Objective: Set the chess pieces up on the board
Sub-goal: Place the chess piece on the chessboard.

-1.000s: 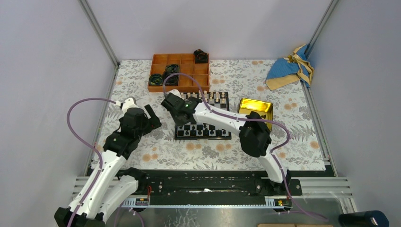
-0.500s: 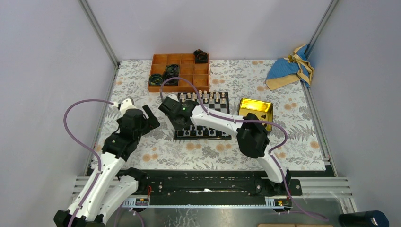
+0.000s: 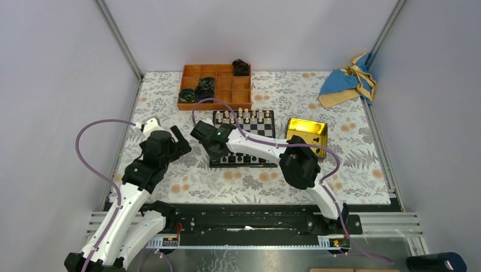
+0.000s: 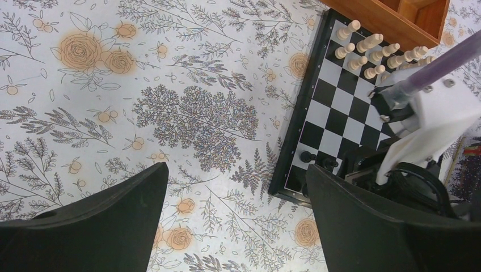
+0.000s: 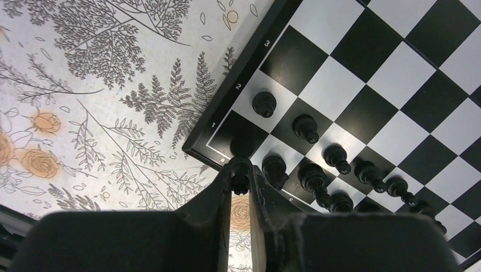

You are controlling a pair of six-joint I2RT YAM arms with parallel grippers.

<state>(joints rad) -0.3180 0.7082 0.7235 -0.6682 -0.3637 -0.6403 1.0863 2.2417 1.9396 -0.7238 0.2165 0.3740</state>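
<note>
The board (image 5: 363,85) lies on the flowered cloth, black and silvery-white checks in a thin black frame. My right gripper (image 5: 240,169) is shut on a small black chess piece (image 5: 240,181), just above the board's near-left corner square. Black pawns (image 5: 264,104) stand along the second row, and other black pieces (image 5: 274,168) fill the near row beside the held one. In the top view the right gripper (image 3: 214,152) sits at that corner of the board (image 3: 255,131). My left gripper (image 4: 235,170) stands wide open above the cloth, left of the board (image 4: 334,113), holding nothing.
Cream chessmen (image 3: 244,116) line the board's far edge. An orange compartment tray (image 3: 224,93) with black coiled rings (image 3: 204,85) stands behind the board. A gold tin (image 3: 307,133) sits right of it, and a blue-and-tan cloth (image 3: 347,82) lies at the back right.
My right gripper has moved nearer and down toward the board's near-left corner, still shut on the black piece. The left arm has barely shifted.
</note>
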